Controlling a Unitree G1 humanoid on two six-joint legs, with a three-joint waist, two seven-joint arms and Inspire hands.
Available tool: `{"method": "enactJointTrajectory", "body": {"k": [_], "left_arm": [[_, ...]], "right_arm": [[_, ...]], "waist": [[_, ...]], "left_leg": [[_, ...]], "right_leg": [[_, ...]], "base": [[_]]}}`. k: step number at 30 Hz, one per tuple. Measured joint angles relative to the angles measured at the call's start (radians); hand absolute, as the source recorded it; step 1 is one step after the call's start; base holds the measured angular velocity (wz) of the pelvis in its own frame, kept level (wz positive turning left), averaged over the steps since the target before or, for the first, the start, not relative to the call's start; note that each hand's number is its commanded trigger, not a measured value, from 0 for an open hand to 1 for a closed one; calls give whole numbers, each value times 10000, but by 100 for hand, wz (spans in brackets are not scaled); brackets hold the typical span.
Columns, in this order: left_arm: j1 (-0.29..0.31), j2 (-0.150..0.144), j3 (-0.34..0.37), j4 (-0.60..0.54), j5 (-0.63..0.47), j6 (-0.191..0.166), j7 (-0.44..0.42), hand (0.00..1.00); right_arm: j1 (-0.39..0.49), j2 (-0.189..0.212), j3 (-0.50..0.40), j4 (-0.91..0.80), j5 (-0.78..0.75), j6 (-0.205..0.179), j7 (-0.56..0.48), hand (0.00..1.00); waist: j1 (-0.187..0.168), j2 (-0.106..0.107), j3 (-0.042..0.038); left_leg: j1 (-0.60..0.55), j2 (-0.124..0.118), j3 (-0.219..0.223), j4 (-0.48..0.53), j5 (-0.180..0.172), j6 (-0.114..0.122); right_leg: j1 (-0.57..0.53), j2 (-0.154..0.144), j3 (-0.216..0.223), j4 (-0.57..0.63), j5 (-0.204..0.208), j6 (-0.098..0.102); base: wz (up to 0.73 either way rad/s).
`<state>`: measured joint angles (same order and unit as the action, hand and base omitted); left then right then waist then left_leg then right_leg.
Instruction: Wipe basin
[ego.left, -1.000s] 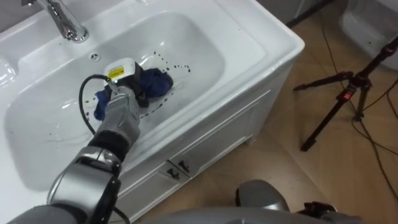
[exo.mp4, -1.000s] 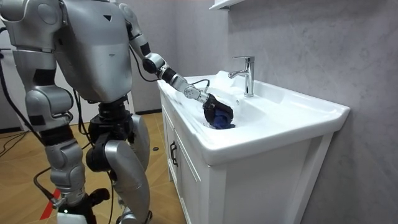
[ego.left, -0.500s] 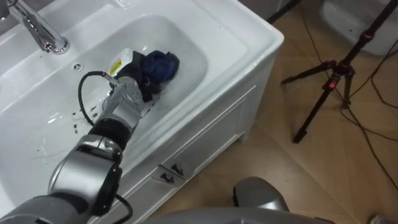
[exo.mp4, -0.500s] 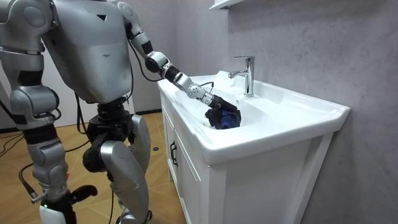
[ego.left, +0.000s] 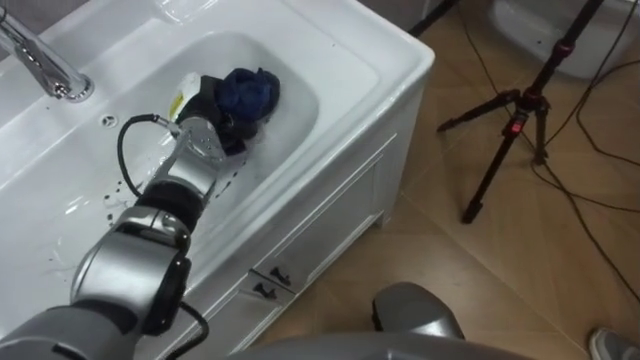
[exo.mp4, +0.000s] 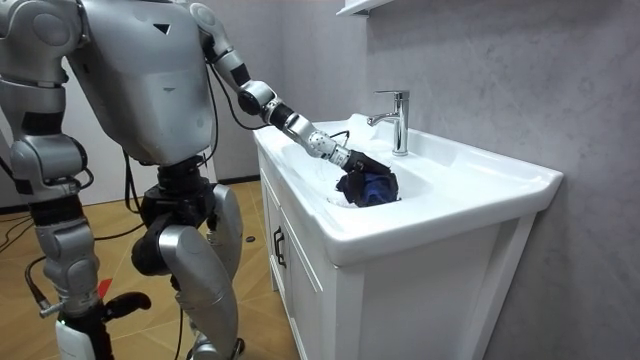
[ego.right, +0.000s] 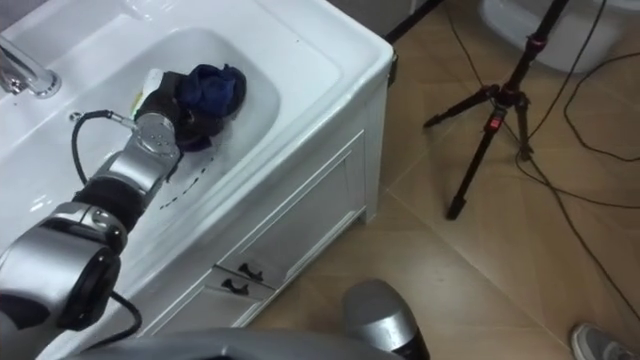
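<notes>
Left hand (ego.left: 205, 118) low in basin (ego.left: 345, 60), fingers apparently clenched on blue cloth (ego.left: 248, 88), bunched at the bowl's right end. Advised: flatten cloth under firm downward pressure, sweep in overlapping passes toward dark specks (ego.left: 115, 192), staying clear of tap (ego.left: 40, 68).

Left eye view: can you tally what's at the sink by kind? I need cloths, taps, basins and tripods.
Blue cloth: 1
Tap: 1
Basin: 1
Tripod: 1
Total: 4
</notes>
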<state>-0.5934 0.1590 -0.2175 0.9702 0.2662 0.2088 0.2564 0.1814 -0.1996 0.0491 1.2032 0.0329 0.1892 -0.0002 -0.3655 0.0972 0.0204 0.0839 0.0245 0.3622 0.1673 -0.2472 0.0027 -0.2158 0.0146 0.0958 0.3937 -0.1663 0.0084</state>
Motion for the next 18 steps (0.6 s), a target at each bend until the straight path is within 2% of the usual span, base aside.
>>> {"method": "enactJointTrajectory", "body": {"k": [4,6,9,13,15,18], "left_arm": [[-120,185,-29,2,73,13,-38,100],[-120,193,-32,2,95,16,-87,100],[-120,210,-25,92,96,25,-217,100],[-72,225,0,1274,134,-63,-331,100],[186,247,156,1628,310,-152,-324,100],[1006,360,619,1684,624,-294,-271,100]], "right_arm": [[149,-3,-38,-32,-35,17,35,0],[197,13,-31,-26,-37,108,91,0],[226,12,-22,-17,-30,327,179,0],[258,-11,-32,-81,-60,527,223,0],[278,-11,-45,-151,-81,526,233,0],[402,-15,-82,-463,-154,520,186,0]], "waist": [[-98,-85,56],[-104,-62,37],[-102,-116,51],[1,-136,69],[151,-124,59],[244,-100,15]], "left_leg": [[30,23,88,35,1,-1],[14,27,88,35,1,-1],[36,15,114,47,0,0],[451,67,184,-32,-33,-34],[547,95,262,-25,-95,-67],[696,174,309,-9,-152,-126]], "right_leg": [[54,37,74,-97,10,8],[63,44,79,-158,43,19],[79,43,85,-166,53,34],[413,157,192,-214,49,15],[426,240,299,-107,34,-8],[566,335,327,-104,23,-55]], "base": [[-5],[0],[-3],[-13],[-21],[-5]]}}
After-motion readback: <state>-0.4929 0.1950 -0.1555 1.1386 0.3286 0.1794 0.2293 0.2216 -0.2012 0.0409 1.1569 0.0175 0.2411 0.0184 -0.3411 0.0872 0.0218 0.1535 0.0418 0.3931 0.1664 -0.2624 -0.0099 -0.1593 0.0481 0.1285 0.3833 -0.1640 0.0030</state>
